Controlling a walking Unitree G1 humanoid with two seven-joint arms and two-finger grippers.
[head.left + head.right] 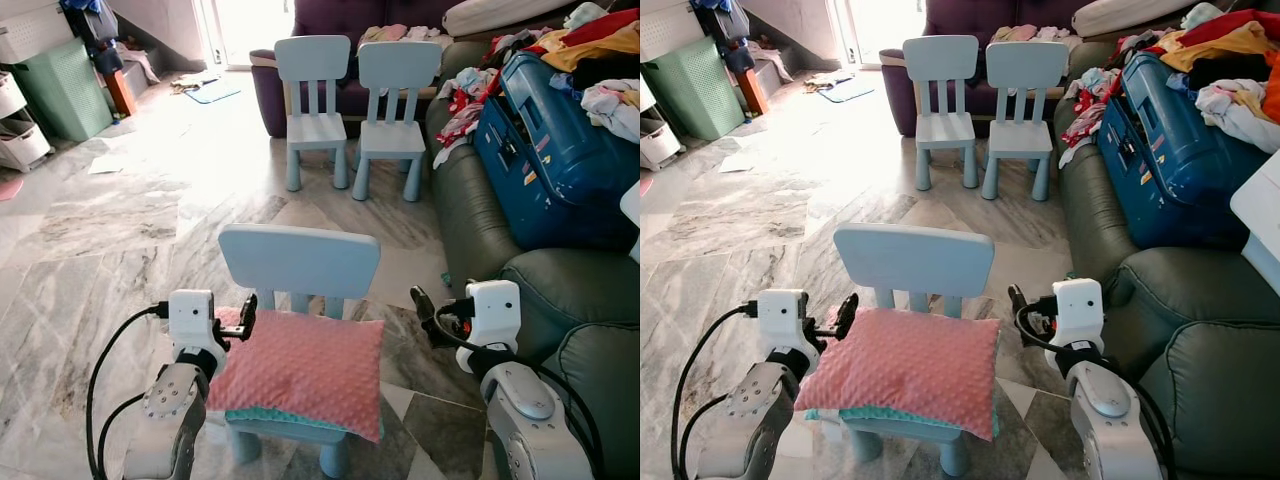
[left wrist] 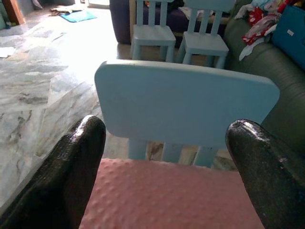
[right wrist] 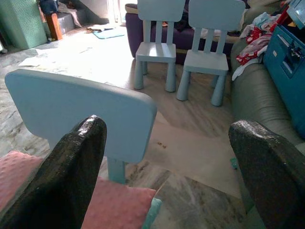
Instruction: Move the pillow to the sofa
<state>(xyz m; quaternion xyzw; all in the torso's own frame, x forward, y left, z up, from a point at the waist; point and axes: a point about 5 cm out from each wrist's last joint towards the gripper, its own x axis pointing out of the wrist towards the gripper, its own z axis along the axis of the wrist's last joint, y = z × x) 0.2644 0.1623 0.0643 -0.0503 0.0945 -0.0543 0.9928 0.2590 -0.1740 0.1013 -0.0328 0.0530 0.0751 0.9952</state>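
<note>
The grey-green sofa (image 1: pixel 480 215) runs down the robot's right side, and much of its seat is taken by a blue suitcase (image 1: pixel 545 160) and heaps of clothes (image 1: pixel 600 60), so the free cushions nearest the robot (image 1: pixel 590 350) look like the likeliest place to set anything down. Ahead on the marble floor (image 1: pixel 120 220) stand two pale blue children's chairs (image 1: pixel 355 100) side by side, well apart from the work and of no concern to it. Directly in front of the robot is a third pale blue chair (image 1: pixel 298 262), its backrest on the far side, and on its seat lies the pink pillow (image 1: pixel 300 370), flat, with a teal underside showing at its near edge and overhanging the seat a little; it has not been lifted. The arms are spread to bracket it, which reads as the set-up for a two-sided grasp. The left gripper (image 1: pixel 247 317) hangs just beside the pillow's left far corner, fingers released and wide; in the left wrist view the pink fabric lies between and below them. The right gripper (image 1: pixel 425 308) hovers off the pillow's right edge, near the sofa arm, also released and holding nothing, with floor and the pillow's corner (image 3: pixel 119 205) between its fingers. Both must likely close in on the soft, yielding pillow before it can be carried right.
</note>
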